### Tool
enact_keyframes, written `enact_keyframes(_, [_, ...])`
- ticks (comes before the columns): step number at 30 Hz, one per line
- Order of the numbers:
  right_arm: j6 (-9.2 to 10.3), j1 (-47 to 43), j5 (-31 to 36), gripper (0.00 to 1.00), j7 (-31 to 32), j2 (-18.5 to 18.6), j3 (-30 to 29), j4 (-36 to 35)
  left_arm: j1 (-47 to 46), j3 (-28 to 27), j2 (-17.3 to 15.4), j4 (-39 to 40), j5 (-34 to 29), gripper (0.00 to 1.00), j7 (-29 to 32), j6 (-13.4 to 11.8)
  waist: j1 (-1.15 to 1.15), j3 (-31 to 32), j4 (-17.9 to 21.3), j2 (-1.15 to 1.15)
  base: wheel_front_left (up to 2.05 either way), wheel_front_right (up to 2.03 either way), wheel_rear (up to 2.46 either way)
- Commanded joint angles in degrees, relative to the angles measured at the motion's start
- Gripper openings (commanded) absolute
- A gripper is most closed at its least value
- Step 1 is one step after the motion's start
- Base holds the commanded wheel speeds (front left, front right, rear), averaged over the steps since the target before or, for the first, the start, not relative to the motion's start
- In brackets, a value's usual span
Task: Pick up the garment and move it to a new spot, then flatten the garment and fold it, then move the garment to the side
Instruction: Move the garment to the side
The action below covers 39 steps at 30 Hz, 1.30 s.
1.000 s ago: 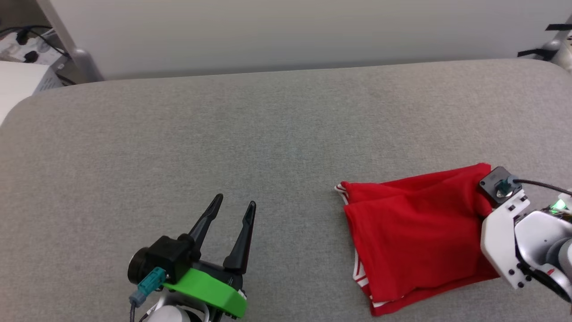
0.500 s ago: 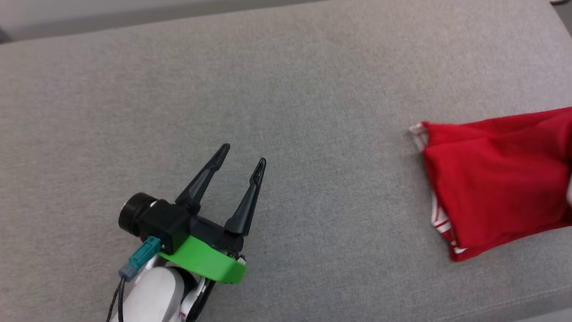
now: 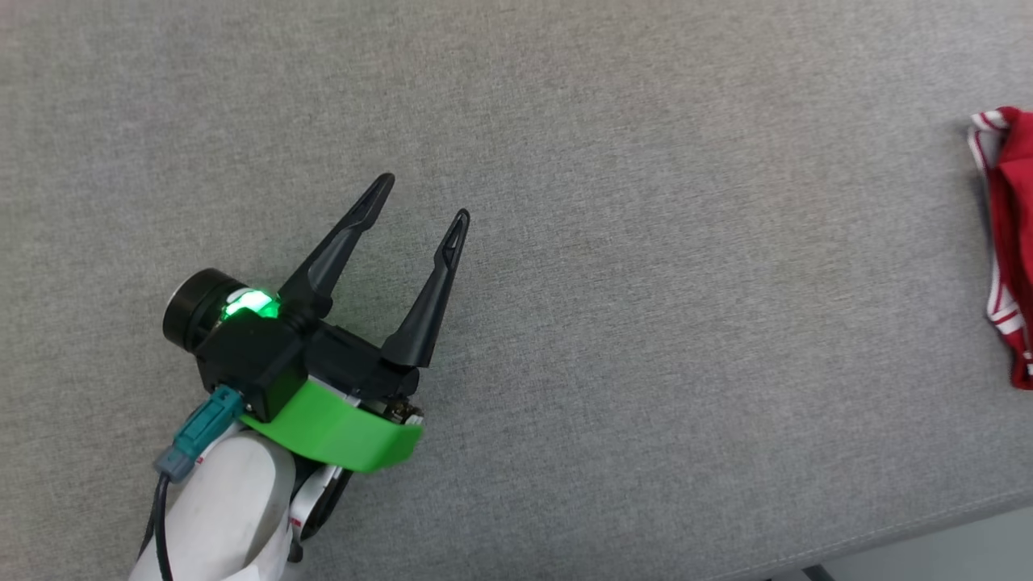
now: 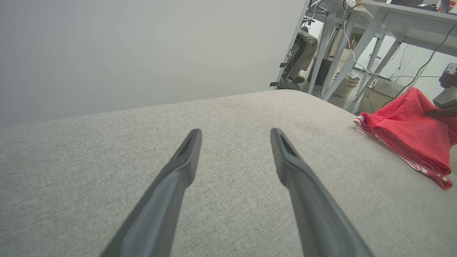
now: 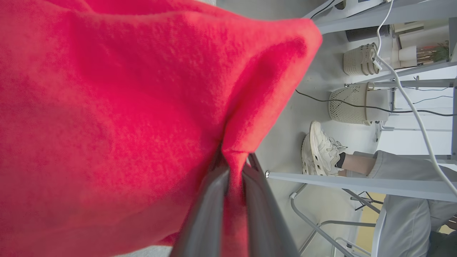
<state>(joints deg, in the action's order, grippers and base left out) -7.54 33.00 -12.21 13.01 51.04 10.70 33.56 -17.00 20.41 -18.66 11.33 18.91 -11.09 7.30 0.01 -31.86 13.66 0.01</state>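
The garment (image 3: 1013,242) has slid almost out of the head view: a second ago the whole red bundle sat in the right half, and now just a sliver with striped trim shows at the right margin. Careful, though. The whole view has swung left and down, the bench's back edge is gone and its front edge now cuts the lower right corner, so most of that shift is the camera's, and how far the cloth itself has travelled I cannot tell. It looks folded, lying at the bench's (image 3: 646,242) right end, and in the left wrist view its far side is pulled up into a peak. That is the right end effector (image 5: 234,167) at work, fingers pinched tight on a pleat of red fabric, with a person's shoe (image 5: 319,150) on the floor beyond. So this reads as the last step, carrying the folded piece to the side, with release not yet made. The left end effector (image 3: 424,198) hangs over bare bench well apart from the garment, fingers spread wide and holding nothing, much as it was a second ago.
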Motion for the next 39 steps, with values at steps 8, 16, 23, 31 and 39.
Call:
enact_keyframes(8, [0.05, 4.7, 4.7, 0.00, -5.5, -4.9, -4.3, 7.9, -2.1, -0.1, -1.1, 2.2, -0.7, 1.00, 0.9, -0.4, -0.01, -4.2, -1.6, -0.01, 0.00, 0.00, 0.00])
enact_keyframes(16, [0.05, 5.7, 7.8, 1.00, -6.8, -5.9, -7.4, 11.5, -1.7, 0.4, -0.4, 0.1, -0.2, 1.00, -0.2, -0.8, -0.01, -1.5, -2.2, -0.01, 0.00, 0.00, 0.00])
enact_keyframes(23, [0.05, 5.7, 8.3, 1.00, -7.0, -6.4, -9.1, 8.1, 0.1, -0.5, 1.2, -4.5, 1.4, 1.00, -2.7, -1.2, -0.01, 5.9, -3.2, -0.01, 0.00, 0.00, 0.00])
enact_keyframes(31, [0.05, 2.9, 2.8, 1.00, -7.5, -11.8, -9.3, -6.2, 4.2, -4.5, 2.5, -9.4, 3.2, 1.00, -3.8, -2.3, -0.01, 15.1, -5.7, -0.01, 0.00, 0.00, 0.00])
enact_keyframes(39, [0.05, -5.2, -2.5, 1.00, -8.4, -21.3, -11.9, -23.6, 8.6, -8.9, 4.4, -11.6, 4.2, 1.00, -3.9, -3.2, -0.01, 22.2, -9.5, -0.01, 0.00, 0.00, 0.00])
